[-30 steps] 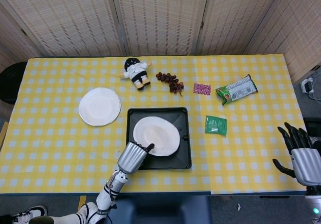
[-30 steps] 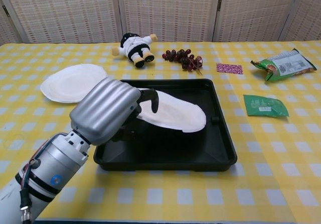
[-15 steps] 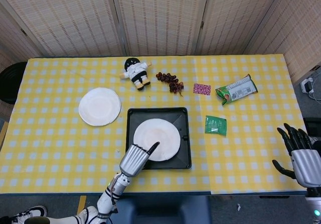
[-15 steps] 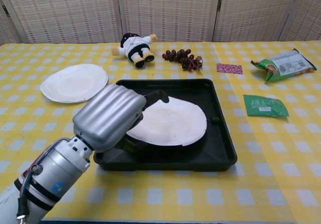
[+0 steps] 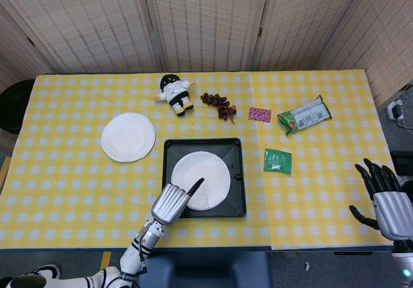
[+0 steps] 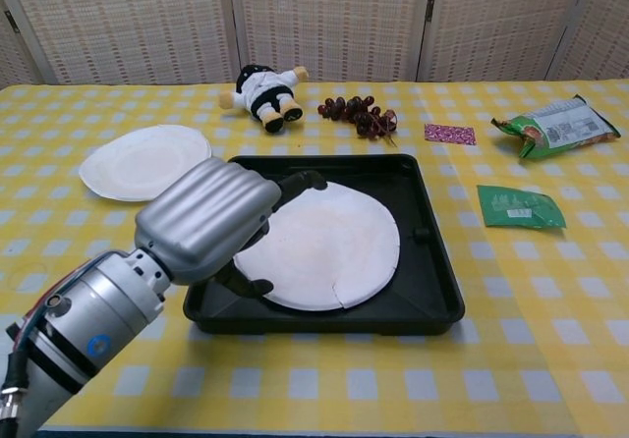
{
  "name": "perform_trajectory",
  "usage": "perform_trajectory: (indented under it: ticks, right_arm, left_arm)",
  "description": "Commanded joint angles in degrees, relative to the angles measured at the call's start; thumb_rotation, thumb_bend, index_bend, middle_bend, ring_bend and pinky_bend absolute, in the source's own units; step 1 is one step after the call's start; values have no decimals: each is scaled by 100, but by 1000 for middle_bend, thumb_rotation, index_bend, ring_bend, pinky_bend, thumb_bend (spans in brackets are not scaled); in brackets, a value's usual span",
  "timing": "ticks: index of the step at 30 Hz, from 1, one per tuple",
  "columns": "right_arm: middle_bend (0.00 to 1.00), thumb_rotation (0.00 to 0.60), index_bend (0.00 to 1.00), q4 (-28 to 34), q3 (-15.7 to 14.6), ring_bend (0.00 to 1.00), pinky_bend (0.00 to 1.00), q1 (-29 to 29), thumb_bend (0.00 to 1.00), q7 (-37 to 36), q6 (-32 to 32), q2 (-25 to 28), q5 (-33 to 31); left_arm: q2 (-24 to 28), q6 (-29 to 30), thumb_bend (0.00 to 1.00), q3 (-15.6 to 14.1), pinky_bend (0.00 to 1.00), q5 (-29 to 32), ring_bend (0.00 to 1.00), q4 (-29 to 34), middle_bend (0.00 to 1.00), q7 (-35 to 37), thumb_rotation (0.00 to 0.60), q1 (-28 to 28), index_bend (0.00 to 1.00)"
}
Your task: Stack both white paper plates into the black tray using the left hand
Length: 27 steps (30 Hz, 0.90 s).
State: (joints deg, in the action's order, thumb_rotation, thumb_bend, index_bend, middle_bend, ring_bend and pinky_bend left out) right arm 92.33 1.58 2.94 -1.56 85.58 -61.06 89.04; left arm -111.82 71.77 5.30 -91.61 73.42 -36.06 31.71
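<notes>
Now your left hand (image 6: 208, 224) hovers over the near-left corner of the black tray (image 6: 432, 291), fingers loosely spread, holding nothing. One white paper plate (image 6: 324, 245) lies flat in the tray just beyond your fingertips. The second plate (image 6: 144, 161) sits on the table, further out to the left. Your right hand (image 5: 386, 201) rests spread and empty.

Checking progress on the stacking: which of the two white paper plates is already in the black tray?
The plate beside the left hand lies in the black tray; the other plate sits on the tablecloth.
</notes>
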Motion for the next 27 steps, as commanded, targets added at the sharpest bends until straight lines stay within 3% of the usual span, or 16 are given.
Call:
perform_trajectory:
  ticks: [1, 6, 11, 17, 27]
  right_arm:
    - [0, 600, 0, 0, 4, 0, 0, -7, 291, 19, 14, -9, -4]
    - [0, 600, 0, 9, -20, 0, 0, -4, 291, 46, -2, -15, 27]
    - [0, 600, 0, 5, -47, 0, 0, 0, 291, 50, -9, -18, 76]
    - [0, 600, 0, 11, -65, 0, 0, 12, 291, 131, -18, -54, 120]
    - [0, 600, 0, 37, -133, 0, 0, 2, 292, 211, 1, -117, 242]
  left_arm:
    - [350, -159, 125, 9, 1000, 130, 1000, 562, 1000, -412, 600, 8, 155]
    - [653, 215, 126, 101, 1000, -76, 1000, 728, 1000, -443, 600, -38, 146]
    - [1098, 886, 145, 345, 1000, -259, 1000, 281, 1000, 208, 600, -179, 228]
    - [1500, 1003, 161, 455, 1000, 72, 1000, -610, 1000, 957, 600, -379, 344]
    - [1413, 676, 238, 256, 1000, 67, 1000, -2517, 1000, 1786, 600, -197, 457]
